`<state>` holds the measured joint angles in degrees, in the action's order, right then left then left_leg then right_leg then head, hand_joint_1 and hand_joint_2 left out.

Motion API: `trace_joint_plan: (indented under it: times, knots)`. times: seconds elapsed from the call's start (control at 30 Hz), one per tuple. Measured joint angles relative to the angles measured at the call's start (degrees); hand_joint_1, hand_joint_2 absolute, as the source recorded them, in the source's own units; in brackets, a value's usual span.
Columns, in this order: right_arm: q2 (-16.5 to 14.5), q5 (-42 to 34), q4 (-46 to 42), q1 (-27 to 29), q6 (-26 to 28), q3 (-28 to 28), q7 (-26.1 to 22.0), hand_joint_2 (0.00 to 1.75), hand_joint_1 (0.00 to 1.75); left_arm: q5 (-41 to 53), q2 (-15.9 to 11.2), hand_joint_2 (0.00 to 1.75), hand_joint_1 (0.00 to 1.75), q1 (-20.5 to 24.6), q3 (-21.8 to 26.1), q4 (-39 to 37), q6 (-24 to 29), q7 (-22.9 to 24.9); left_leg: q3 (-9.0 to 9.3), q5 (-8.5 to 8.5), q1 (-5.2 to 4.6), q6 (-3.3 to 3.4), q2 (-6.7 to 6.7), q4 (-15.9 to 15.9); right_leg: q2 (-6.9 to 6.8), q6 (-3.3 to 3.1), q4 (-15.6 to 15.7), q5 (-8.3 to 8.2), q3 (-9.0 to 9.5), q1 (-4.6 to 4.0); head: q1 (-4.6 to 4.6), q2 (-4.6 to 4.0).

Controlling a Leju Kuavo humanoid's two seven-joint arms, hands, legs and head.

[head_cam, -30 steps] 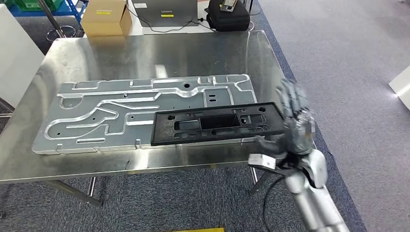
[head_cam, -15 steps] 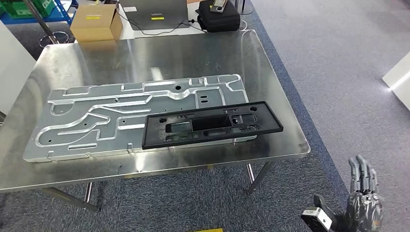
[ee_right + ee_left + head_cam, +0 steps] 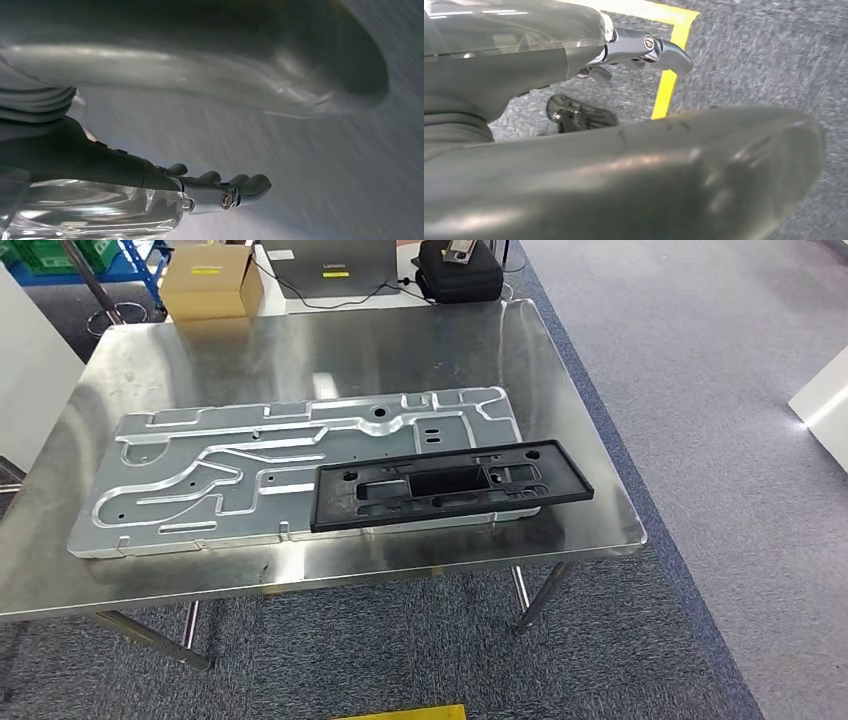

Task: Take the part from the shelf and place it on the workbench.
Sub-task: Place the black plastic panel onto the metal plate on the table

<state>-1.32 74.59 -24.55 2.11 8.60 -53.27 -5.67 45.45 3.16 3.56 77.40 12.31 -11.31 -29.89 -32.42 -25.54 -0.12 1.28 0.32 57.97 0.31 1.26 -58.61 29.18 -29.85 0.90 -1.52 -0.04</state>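
Observation:
The black rectangular frame part (image 3: 450,484) lies flat on the steel workbench (image 3: 300,350), its left portion resting on a large machined aluminium plate (image 3: 290,470) and its right end near the bench's right edge. No hand touches it. In the left wrist view my left hand (image 3: 574,55) hangs over grey carpet with fingers (image 3: 644,47) stretched out and nothing in them. The right wrist view, which is blurred, shows my right hand (image 3: 150,175) with straight fingers (image 3: 230,190), also holding nothing.
Behind the bench stand a cardboard box (image 3: 208,280), a laptop (image 3: 330,262) and a black bag (image 3: 460,270). Blue racking with green bins (image 3: 60,252) sits at the far left. Yellow floor tape (image 3: 400,713) runs below the bench's front edge. Grey carpet lies to the right.
My right hand left the right end of the black part, dropped below the bench's edge and went out of the head view. The part stays put. The camera shifted slightly.

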Motion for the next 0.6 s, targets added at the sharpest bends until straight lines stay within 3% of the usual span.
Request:
trace_joint_plan:
  times: [0.1, 0.23, 0.27, 0.37, 0.4, 0.43, 0.53, 0.6]
  knots:
    - [-0.08, 0.14, 3.88, -0.64, -1.91, -1.25, 2.7, 0.0, 0.0, 0.02, 0.25, 0.0, 0.0, -0.15, 0.14, 0.0, 0.2, 0.05, -0.26, 0.53, -0.03, -0.88, -0.02, -0.01, 0.08, -0.71, 0.48, -0.5, -0.12, -0.35, 0.05, 0.0]
    - [-0.08, 0.13, 4.73, -0.73, -2.14, -1.58, 3.09, 0.0, 0.0, 0.02, 0.31, 0.0, 0.0, -0.23, 0.16, 0.0, 0.27, 0.06, -0.31, 0.75, -0.02, -1.16, -0.04, -0.11, 0.06, -0.99, 0.54, -0.73, -0.25, -0.35, 0.04, 0.0]
    - [-0.08, -0.26, 5.56, -1.05, -3.61, -2.07, 4.61, 0.0, 0.0, 0.28, 0.35, 0.0, 0.0, -0.31, 0.2, 0.0, 0.2, 0.14, -0.81, -0.42, 0.04, -1.44, -0.09, 0.85, -0.03, -1.46, 0.71, -1.22, -0.66, -0.25, 0.11, 0.0]
    - [-0.2, -2.3, 9.05, -2.36, -11.79, -5.21, 12.23, 0.0, 0.0, 1.9, 0.46, 0.0, 0.0, -0.36, 0.17, 0.0, -0.52, 0.63, -4.21, -9.63, 0.32, -2.41, -0.19, 12.39, -0.48, -2.83, 0.97, -3.79, -3.59, -0.29, 0.34, 0.0]
    - [-0.33, -2.59, 9.68, -2.58, -13.38, -6.05, 13.06, 0.0, 0.0, 2.32, 0.46, 0.0, 0.0, -0.33, 0.11, 0.0, -0.67, 0.77, -4.09, -11.29, 0.36, -2.5, -0.18, 14.82, -0.55, -2.87, 0.85, -4.47, -4.61, -0.41, 0.36, 0.0]
    - [-0.5, -2.6, 10.05, -2.76, -13.9, -6.5, 12.51, 0.0, 0.0, 2.54, 0.46, 0.0, 0.0, -0.31, 0.04, 0.0, -0.6, 0.85, -2.47, -10.9, 0.35, -2.51, -0.18, 13.72, -0.56, -2.82, 0.68, -4.99, -5.44, -0.45, 0.36, 0.0]
    - [-1.09, -2.45, 10.86, -3.45, -14.25, -7.13, 9.09, 0.0, 0.0, 2.98, 0.48, 0.0, 0.0, 0.06, -0.12, 0.0, -0.22, 0.93, 6.13, -7.66, 0.21, -1.96, -0.21, 1.88, -0.52, -2.31, -0.06, -6.39, -7.37, -0.5, 0.35, 0.0]
    - [-1.39, -2.54, 11.24, -3.93, -14.0, -7.43, 7.07, 0.0, 0.0, 3.12, 0.51, 0.0, 0.0, 0.35, -0.25, 0.0, -0.08, 0.96, 8.41, -6.82, -0.12, -1.1, -0.3, -2.1, -0.57, -1.64, -0.27, -7.28, -7.83, -0.46, 0.25, 0.0]
